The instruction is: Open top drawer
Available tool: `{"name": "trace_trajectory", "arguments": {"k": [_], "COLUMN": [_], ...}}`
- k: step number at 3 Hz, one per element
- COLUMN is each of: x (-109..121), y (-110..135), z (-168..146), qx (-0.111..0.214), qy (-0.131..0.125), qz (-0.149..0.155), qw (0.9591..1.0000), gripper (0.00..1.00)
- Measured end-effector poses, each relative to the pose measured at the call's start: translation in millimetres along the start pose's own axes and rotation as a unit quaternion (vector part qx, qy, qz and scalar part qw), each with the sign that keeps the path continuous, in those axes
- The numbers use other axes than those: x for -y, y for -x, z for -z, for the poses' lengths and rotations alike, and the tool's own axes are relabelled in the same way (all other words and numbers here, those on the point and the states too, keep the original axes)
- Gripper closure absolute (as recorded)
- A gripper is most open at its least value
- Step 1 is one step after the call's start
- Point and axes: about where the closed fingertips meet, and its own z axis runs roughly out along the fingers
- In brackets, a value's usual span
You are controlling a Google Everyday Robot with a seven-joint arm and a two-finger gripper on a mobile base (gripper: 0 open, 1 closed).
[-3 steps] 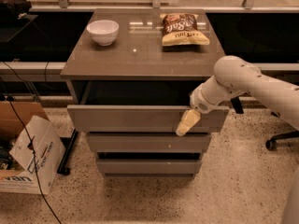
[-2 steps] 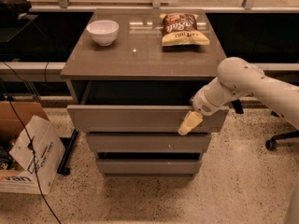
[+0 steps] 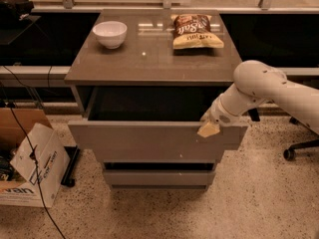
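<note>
Progress on top drawer: slid farther toward the near side than a second ago, stood well out of the cabinet, exposing a dark cavity beneath the worktop. Judged nearly open. Found end effector at the front panel's upper edge, right end, seemingly hooked there; could not tell how far open. Left bowl and chip bag undisturbed on top.

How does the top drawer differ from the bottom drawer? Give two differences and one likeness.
The top drawer is pulled out, its dark inside showing; the bottom drawer sits back in the cabinet. The gripper is at the top drawer's right front edge; nothing touches the bottom drawer. Both have plain grey-brown, handle-less fronts.
</note>
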Motion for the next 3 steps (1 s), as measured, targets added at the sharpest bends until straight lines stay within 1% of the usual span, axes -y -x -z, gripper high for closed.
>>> {"name": "trace_trajectory", "arguments": {"k": [1, 2, 3], "x": [-22.0, -23.3, -24.1], "y": [-6.4, -5.9, -6.1], "z": [14.6, 12.3, 10.7], "qx": [-0.016, -0.016, -0.017], "qy": [0.008, 0.011, 0.012], "qz": [-0.002, -0.001, 0.0], "qw": [0.9998, 0.9998, 0.9998], "gripper": [0.62, 0.31, 0.08]}}
